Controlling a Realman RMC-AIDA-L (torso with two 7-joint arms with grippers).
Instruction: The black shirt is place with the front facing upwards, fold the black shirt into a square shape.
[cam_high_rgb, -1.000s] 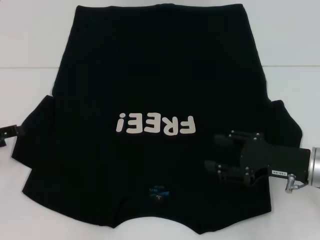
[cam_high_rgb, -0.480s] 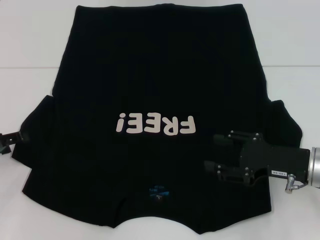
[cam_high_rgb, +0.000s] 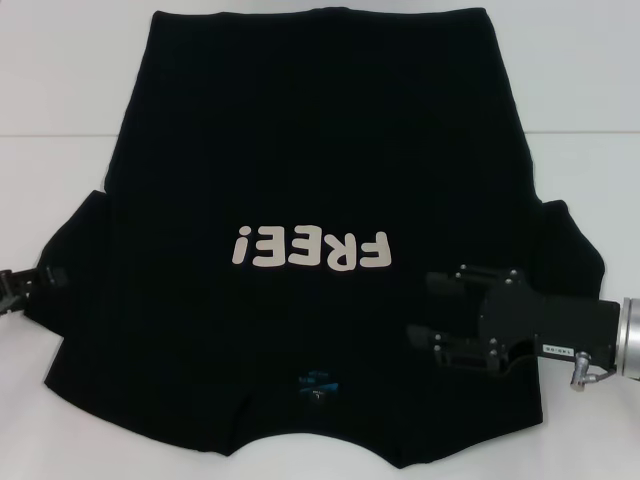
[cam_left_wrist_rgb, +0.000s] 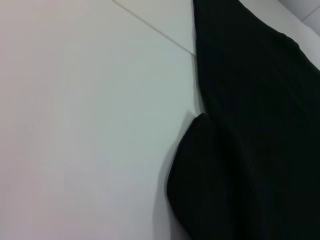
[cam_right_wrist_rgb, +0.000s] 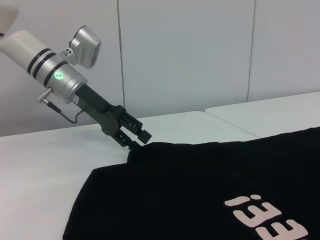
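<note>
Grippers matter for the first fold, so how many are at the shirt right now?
2. The left gripper is at the black shirt's left sleeve edge; the right gripper hovers over its right side, below the print.

lab | bare white table | plain panelled wall

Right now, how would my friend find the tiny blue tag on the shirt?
Find the black shirt spread across the white table, then its off-white "FREE!" print. Nearer the robot than the print, by the curved neckline, sits the small blue neck label, the only blue spot on the cloth.
</note>
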